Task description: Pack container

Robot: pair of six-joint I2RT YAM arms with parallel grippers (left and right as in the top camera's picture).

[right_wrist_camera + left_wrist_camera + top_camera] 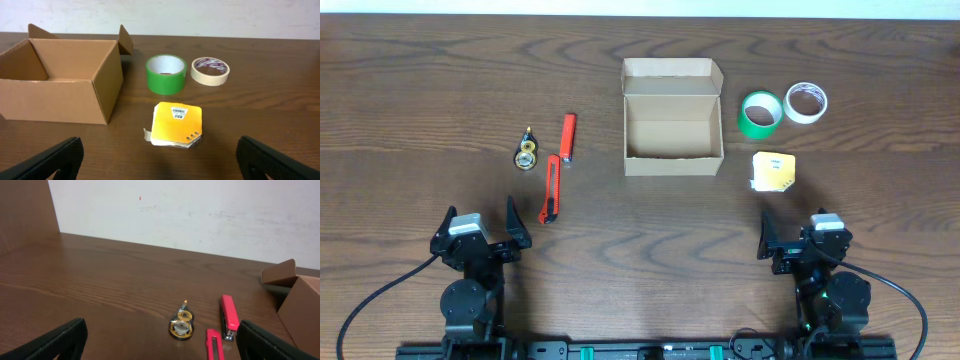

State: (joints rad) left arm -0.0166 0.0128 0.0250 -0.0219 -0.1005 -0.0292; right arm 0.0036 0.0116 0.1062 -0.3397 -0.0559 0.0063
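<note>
The container [672, 118], a tan cardboard box, stands open at the table's middle back with its lid flap folded away; its inside [60, 80] holds nothing. To its right lie a green tape roll [760, 113], a white tape roll [806, 102] and a yellow spiral notepad [774, 171]. To its left lie a red stapler [568, 137], a red box cutter [551, 189] and a small correction-tape dispenser [526, 153]. My left gripper [480, 222] and right gripper [803, 235] rest near the front edge, both open and holding nothing.
In the left wrist view the dispenser [181, 326], stapler [229, 317] and cutter [214, 345] lie just ahead of the open gripper [159, 345]. In the right wrist view the notepad [176, 124] lies ahead of the gripper [160, 160], with both rolls behind it. A white wall rises behind the table.
</note>
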